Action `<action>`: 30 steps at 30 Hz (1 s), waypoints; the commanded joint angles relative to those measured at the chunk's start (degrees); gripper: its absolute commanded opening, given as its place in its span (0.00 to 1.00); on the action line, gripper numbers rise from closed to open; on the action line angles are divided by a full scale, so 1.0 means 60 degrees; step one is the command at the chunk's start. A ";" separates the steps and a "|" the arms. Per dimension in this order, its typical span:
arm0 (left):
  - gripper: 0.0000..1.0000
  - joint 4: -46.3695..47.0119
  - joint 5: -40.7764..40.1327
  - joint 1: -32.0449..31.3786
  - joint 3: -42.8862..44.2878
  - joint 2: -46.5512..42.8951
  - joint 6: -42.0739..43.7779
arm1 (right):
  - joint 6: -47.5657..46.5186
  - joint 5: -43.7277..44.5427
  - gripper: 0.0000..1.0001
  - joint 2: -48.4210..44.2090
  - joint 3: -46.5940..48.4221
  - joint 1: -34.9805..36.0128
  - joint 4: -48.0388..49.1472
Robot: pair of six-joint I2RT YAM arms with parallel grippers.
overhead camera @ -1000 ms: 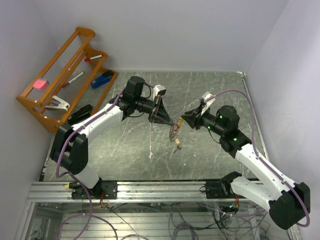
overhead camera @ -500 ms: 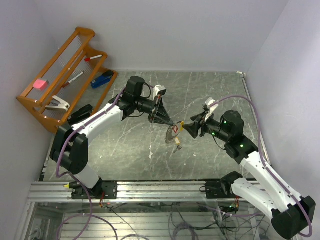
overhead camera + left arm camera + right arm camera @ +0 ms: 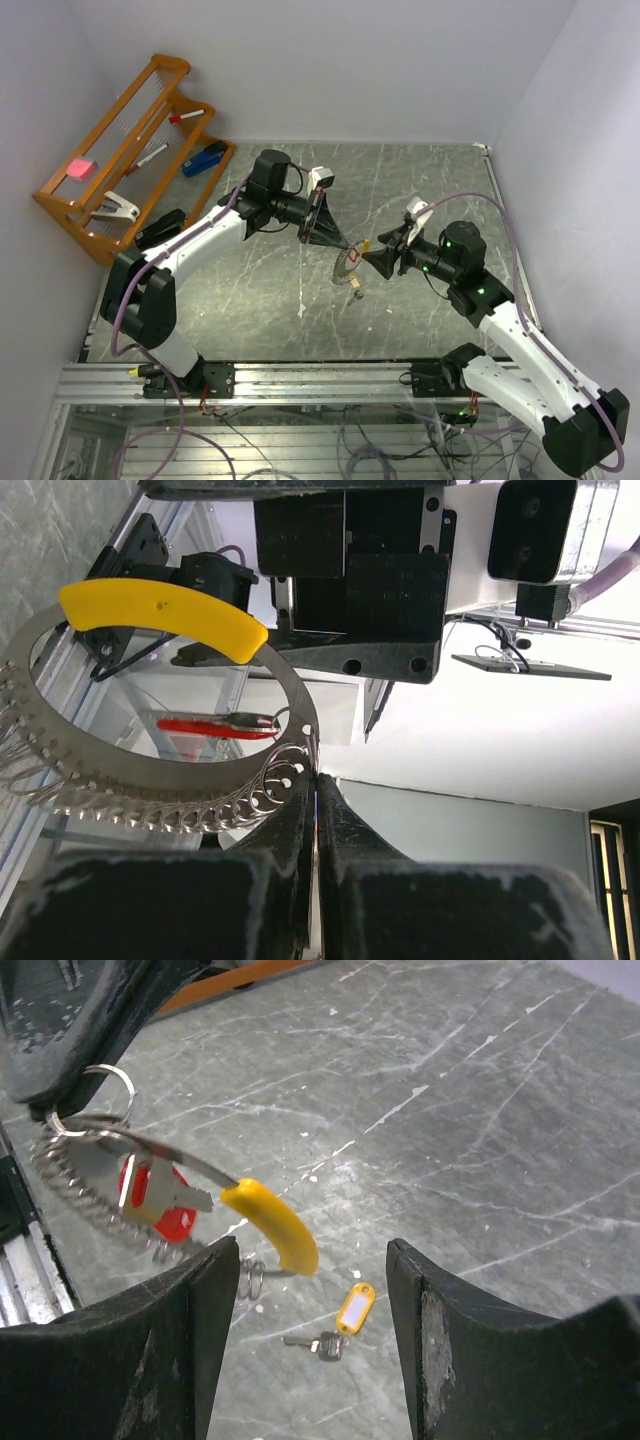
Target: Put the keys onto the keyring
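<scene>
Your left jaws clamp the silvery coiled metal keyring (image 3: 150, 772); the right jaws, apart, face it, the small yellow-tagged key (image 3: 320, 1343) apparently on the counter (image 3: 500, 1110) below.

The keyring (image 3: 180, 772) is silvery with a yellow tag (image 3: 160, 610), the key (image 3: 200, 725) silvery-headed, the table (image 3: 520, 1130) grey, white-veined.

Pale walls (image 3: 350, 60) enclose grey marbled table (image 3: 250, 290), wooden rack (image 3: 168, 66).

left hand (image 3: 337, 243) pinched closed | right hand (image 3: 368, 254) spread wide
</scene>
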 commanded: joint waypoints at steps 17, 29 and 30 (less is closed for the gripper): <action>0.07 -0.0232 0.0359 0.0068 0.0095 -0.0351 0.0027 | 0.0653 -0.0714 0.27 0.1493 -0.0097 -0.0033 0.3138; 0.10 -0.0472 0.0262 0.0489 -0.0078 -0.0264 0.0309 | 0.0126 -0.0044 0.09 0.0759 0.0812 -0.0033 0.1660; 0.11 -0.0452 0.0264 0.0519 -0.0122 -0.0266 0.0312 | 0.0105 -0.0064 0.07 0.0776 0.0918 -0.0033 0.1573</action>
